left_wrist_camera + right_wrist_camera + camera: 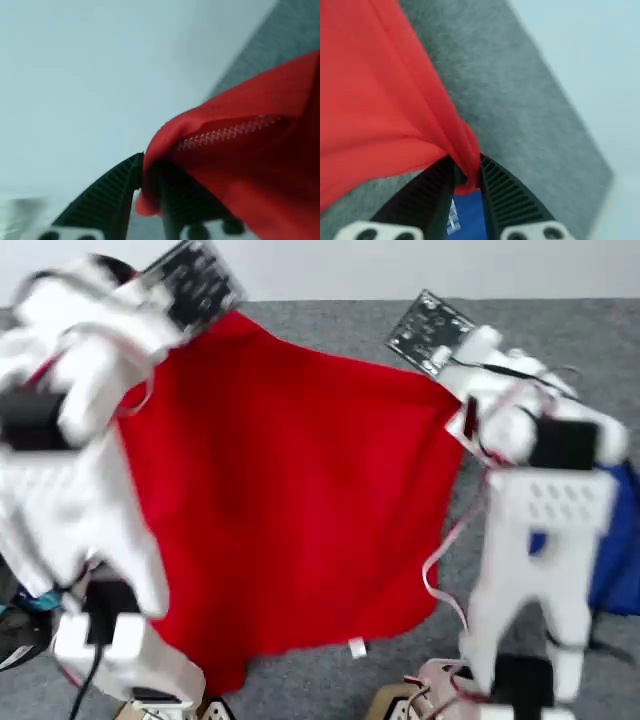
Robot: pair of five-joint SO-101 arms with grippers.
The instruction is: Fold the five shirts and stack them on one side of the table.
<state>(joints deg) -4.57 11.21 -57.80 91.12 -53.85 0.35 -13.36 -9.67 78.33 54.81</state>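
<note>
Red cloth is bunched tight between the black ribbed fingers (507, 197) of the right gripper (466, 162), whose jaws are closed almost together on a twisted corner of the red fabric shirt (370, 90). Below the jaws lies a blue cloth (465, 217) with a small white printed mark, too blurred to read. The left gripper (150, 167) is clamped in the same way on another part of that shirt (250, 165). One of its black ribbed fingers (112, 195) presses against a folded edge whose hem carries a line of white zigzag stitching (230, 132). A pale wall (75, 75) stands behind it, with a strip of the grey felt-like table (290, 35) to one side. From the high view the red fabric shirt (290, 500) is spread wide across the grey felt-like table (340, 325). Its two far corners are taken up by the white left arm (70, 440) and the white right arm (540, 510), one at each. Its near hem rests on the tabletop, where a small white tag (357, 647) sticks out at the edge, with no writing legible on it. The blue cloth (618, 540) lies at the right edge of the table, partly behind the right arm and apart from the red shirt's spread body
</note>
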